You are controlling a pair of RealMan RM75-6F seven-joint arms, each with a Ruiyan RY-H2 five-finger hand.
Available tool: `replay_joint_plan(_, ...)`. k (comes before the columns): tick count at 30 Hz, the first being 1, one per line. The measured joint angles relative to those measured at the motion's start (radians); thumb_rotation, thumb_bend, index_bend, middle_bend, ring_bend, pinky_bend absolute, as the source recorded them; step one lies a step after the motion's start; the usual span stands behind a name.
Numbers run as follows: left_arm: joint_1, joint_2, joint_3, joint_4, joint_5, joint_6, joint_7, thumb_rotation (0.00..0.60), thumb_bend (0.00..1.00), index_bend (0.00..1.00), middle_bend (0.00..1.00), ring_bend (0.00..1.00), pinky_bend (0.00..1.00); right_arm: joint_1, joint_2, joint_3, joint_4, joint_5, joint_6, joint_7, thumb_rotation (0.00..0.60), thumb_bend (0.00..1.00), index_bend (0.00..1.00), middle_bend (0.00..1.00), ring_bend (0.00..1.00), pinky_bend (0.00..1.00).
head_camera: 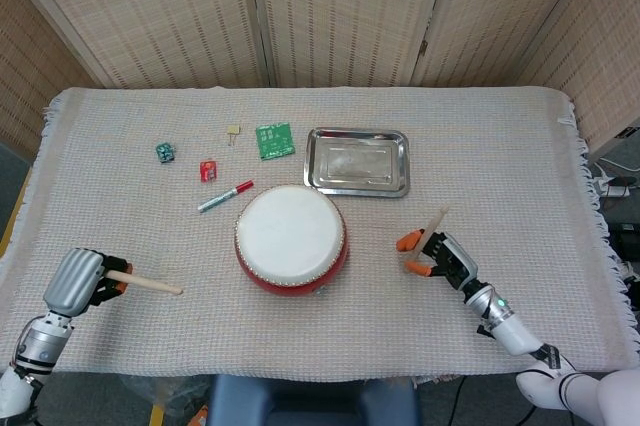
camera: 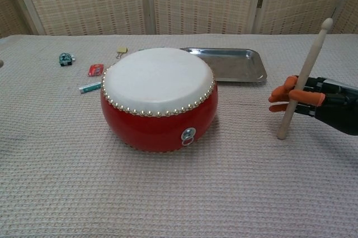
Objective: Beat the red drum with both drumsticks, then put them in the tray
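Observation:
The red drum [head_camera: 291, 236] [camera: 159, 95] with its white skin stands at the middle of the cloth. Behind it to the right lies the empty metal tray [head_camera: 357, 161] [camera: 229, 63]. My right hand [head_camera: 440, 256] [camera: 321, 101] is right of the drum, low over the cloth. Its orange-tipped fingers are curled around a wooden drumstick [head_camera: 428, 239] [camera: 302, 81]. That stick stands nearly upright with its lower end on the cloth. My left hand [head_camera: 80, 281] grips the second drumstick [head_camera: 148, 284] near the front left edge; this stick points right towards the drum.
Left of the tray lie a red marker [head_camera: 225, 196] [camera: 89, 87], a green circuit board [head_camera: 274, 140], a small red piece [head_camera: 208, 171] [camera: 96, 70], a teal piece [head_camera: 165, 152] [camera: 66, 58] and a clip [head_camera: 233, 130]. Woven screens stand behind the table.

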Motion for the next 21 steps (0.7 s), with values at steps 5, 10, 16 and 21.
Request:
replay_joint_plan(5, -0.001, 0.000, 0.002, -0.001, 0.001, -0.003, 0.002, 0.600, 0.70, 1.00, 1.00, 1.00, 1.00, 0.007, -0.016, -0.008, 0.011, 0.004, -0.011, -0.019, 0.587, 0.09, 0.64, 0.50, 0.35, 0.33)
replay_joint_plan(10, 0.000, 0.001, 0.004, 0.000, 0.002, -0.003, 0.001, 0.600, 0.70, 1.00, 1.00, 1.00, 1.00, 0.010, -0.033, -0.014, 0.024, 0.012, -0.026, -0.030, 0.589, 0.09, 0.70, 0.54, 0.38, 0.35)
replay_joint_plan(16, -0.001, -0.001, 0.005, 0.001, 0.004, -0.004, 0.000, 0.600, 0.70, 1.00, 1.00, 1.00, 1.00, 0.017, -0.056, -0.015, 0.038, 0.025, -0.048, -0.051, 0.588, 0.09, 0.83, 0.63, 0.46, 0.42)
replay_joint_plan(21, -0.003, -0.004, 0.006, 0.002, 0.005, -0.008, 0.001, 0.600, 0.70, 1.00, 1.00, 1.00, 1.00, 0.028, -0.074, -0.016, 0.045, 0.026, -0.062, -0.080, 0.584, 0.09, 0.92, 0.73, 0.56, 0.49)
